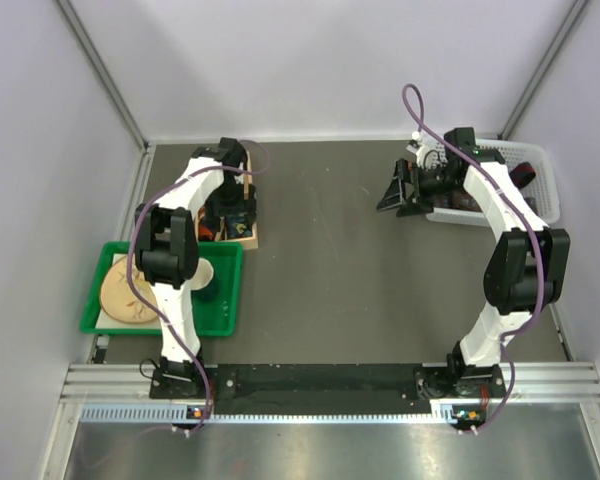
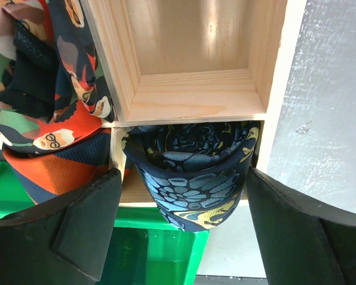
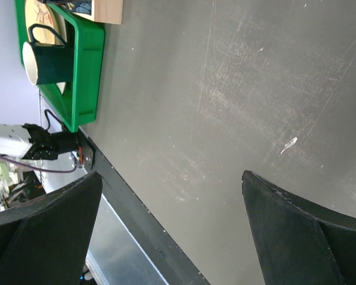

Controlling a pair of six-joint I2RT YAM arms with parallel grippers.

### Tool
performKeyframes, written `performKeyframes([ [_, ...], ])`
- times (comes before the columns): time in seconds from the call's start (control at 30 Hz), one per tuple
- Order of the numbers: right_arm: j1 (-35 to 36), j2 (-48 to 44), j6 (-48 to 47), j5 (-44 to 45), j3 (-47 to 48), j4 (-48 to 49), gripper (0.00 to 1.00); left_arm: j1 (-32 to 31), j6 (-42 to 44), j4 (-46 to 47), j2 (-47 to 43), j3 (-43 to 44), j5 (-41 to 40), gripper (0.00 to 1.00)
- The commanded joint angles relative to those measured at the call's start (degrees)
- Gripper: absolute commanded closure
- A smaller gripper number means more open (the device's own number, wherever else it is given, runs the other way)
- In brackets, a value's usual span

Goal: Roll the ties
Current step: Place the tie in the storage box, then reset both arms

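The dark grey worktop [image 1: 340,290] carries three containers. A green plastic tray [image 1: 220,328] sits at lower left, a white slatted plastic basket [image 1: 545,185] at upper right and a pale wooden box with square compartments [image 2: 196,95] at upper left.

The left end effector [image 2: 184,175] hangs directly over the wooden box. Its jaws stand wide apart, released, one on each side of a coiled dark blue tie with a blue and yellow floral weave [image 2: 196,196]. That coil is seated in the compartment at centre frame. We judge it clear of both fingers, with its roll axis running roughly along them, not across. In the compartment to its left lies an orange and navy tie with broad stripes.

The right end effector [image 3: 172,175] is also spread open and empty, above bare worktop. In the overhead view it is just left of the white basket. The basket holds dark items too small to name. If more ties lie there, the right arm is far nearer.
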Motion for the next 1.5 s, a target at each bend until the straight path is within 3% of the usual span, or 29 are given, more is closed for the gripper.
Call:
performKeyframes([
  [0.0, -0.1, 0.2, 0.1, -1.1, 3.0, 0.9, 0.01, -0.6, -0.1, 0.9, -4.0, 2.2, 1.2, 0.09],
  [0.4, -0.1, -0.1, -0.6, -1.7, 3.5, 0.3, 0.01, -3.6, 1.4, 2.8, -8.8, 6.1, -0.2, 0.01],
  [0.53, -0.1, -0.7, -2.5, -0.4, 4.4, -0.1, 0.01, -7.0, 6.5, 5.6, -11.1, 8.5, -1.7, 0.01],
  [0.67, -0.3, -2.0, -4.1, 2.7, 5.6, -0.4, 0.01, -11.8, 14.1, 14.2, -12.9, 10.4, -2.0, 0.01],
  [0.8, -1.5, -6.1, -4.6, 9.9, 6.4, 2.9, 0.01, -14.0, 21.9, 22.1, -14.0, 11.5, -2.0, 0.01],
  [1.0, -3.0, -17.1, 3.4, 27.5, 0.0, 18.7, 0.01, -14.1, 20.8, 29.8, -13.7, 12.2, -3.5, 0.01],
  [1.2, -5.3, -20.1, -0.6, 14.2, -4.7, 14.1, 0.01, -14.0, 16.1, 22.4, -9.3, 11.1, -1.2, 0.01],
  [1.47, -5.0, -20.2, -0.6, 13.1, -17.6, 12.5, 0.01, -14.0, 8.6, 19.5, -7.5, 2.0, 2.8, 0.01],
])
